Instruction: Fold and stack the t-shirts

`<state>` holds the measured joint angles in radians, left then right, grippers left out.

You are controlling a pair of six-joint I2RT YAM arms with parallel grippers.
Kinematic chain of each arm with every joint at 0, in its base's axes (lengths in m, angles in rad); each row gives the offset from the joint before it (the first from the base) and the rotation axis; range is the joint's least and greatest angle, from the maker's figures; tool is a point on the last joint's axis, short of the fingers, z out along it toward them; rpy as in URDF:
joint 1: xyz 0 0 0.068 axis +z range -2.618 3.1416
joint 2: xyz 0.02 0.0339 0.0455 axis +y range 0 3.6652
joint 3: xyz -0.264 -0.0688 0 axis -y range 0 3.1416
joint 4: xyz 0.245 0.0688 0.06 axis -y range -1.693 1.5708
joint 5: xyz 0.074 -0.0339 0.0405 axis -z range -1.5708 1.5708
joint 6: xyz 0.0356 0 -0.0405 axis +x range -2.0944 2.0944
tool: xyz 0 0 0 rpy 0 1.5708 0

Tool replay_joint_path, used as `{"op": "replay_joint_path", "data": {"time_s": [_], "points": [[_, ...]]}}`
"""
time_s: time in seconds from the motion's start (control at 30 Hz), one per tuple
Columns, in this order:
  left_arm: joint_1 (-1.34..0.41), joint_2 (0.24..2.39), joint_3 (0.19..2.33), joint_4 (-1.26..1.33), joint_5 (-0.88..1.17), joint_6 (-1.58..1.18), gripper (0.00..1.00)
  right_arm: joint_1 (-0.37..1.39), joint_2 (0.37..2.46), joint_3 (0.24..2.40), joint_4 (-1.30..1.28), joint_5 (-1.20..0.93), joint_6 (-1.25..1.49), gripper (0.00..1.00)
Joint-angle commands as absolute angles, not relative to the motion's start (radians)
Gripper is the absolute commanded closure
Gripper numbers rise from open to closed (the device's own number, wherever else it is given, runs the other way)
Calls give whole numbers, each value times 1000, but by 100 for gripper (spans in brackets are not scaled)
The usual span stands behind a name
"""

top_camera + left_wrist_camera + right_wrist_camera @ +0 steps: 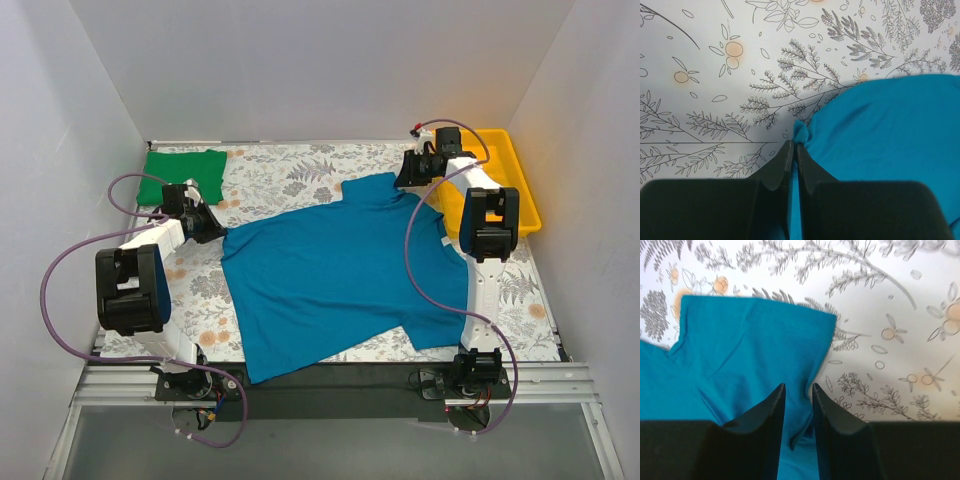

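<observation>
As seen from above, the teal shirt (330, 270) lay spread open and skewed across the middle of the counter (280, 175), one corner reaching the near edge. The green shirt (183, 172) sat already folded in the far left corner, and a tray (527, 190) stood in the far right corner. The left gripper (207, 226) was at the teal shirt's leftmost corner. The right gripper (412, 172) was at its far end, beside the tray.

From the left wrist, the fingers were pressed together on a small tip of teal cloth at the shirt's edge, with the printed counter beyond.

From the right wrist, the fingers stood only narrowly apart on what looked like a sleeve. Cloth was bunched between them and creases ran out from the spot, but the fingers were opening, not pinching.

The step in hand looked like the first fold of the teal shirt, with the stacking not yet done. Next, the right gripper would need to close on the cloth, and both arms to lift their holds together. They would then carry the cloth over the shirt's body, keep it taut so it landed flat, and let go.
</observation>
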<state>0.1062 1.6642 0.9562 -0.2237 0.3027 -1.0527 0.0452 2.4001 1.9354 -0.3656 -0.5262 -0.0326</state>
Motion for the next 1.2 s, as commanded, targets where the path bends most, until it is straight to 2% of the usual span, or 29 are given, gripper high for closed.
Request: {"op": "replay_joint_path", "data": {"time_s": [0.0, 0.1, 0.13, 0.57, 1.07, 1.17], "points": [[103, 1605, 950, -207, 314, -1045, 100, 38, 2404, 2026, -361, -506, -15, 65], [103, 1603, 948, -207, 314, -1045, 100, 37, 2431, 2060, -357, -503, -8, 64], [103, 1605, 950, -207, 313, -1045, 100, 37, 2439, 2083, -356, -506, 23, 58], [103, 1614, 945, -207, 313, -1043, 100, 46, 2572, 2195, -351, -535, 60, 57], [103, 1609, 942, -207, 314, -1046, 100, 63, 2594, 2223, -354, -546, 74, 62], [103, 1606, 942, -206, 318, -1045, 100, 61, 2592, 2221, -354, -549, 74, 66]]}}
